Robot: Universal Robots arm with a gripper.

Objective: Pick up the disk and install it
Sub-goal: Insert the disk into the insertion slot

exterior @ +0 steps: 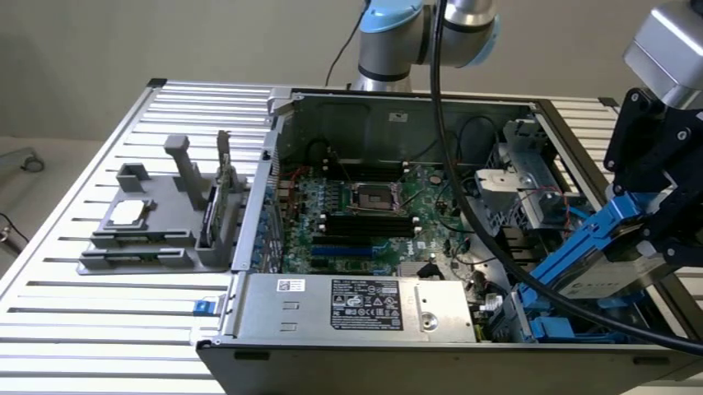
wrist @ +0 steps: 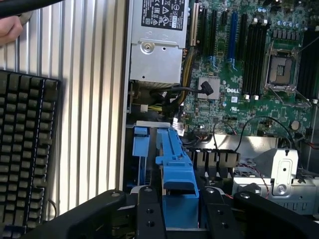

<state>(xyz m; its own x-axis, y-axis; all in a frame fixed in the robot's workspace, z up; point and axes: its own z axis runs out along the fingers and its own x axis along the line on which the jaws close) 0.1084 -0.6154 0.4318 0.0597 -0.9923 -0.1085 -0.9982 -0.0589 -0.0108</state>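
The disk (exterior: 602, 265), a silver-grey drive with a white label in a bright blue carrier, hangs tilted over the front corner of the open computer case on the exterior view's right. My gripper (exterior: 650, 226) is shut on it from above. In the wrist view the carrier's blue edge (wrist: 179, 196) sits between my two black fingers (wrist: 149, 214), and my gripper (wrist: 182, 225) clamps it on both sides. Just past it lie the blue rails of the drive bay (wrist: 140, 149). The lower end of the disk is close above the bay (exterior: 549, 322); I cannot tell whether they touch.
The open case holds a green motherboard (exterior: 363, 206) and a large silver box with a black-white label (exterior: 351, 304) at the front. A thick black cable (exterior: 450, 164) crosses above the case. A grey fixture (exterior: 154, 222) stands on the slatted table. A keyboard (wrist: 25, 149) and a hand (wrist: 10, 27) appear beside the case.
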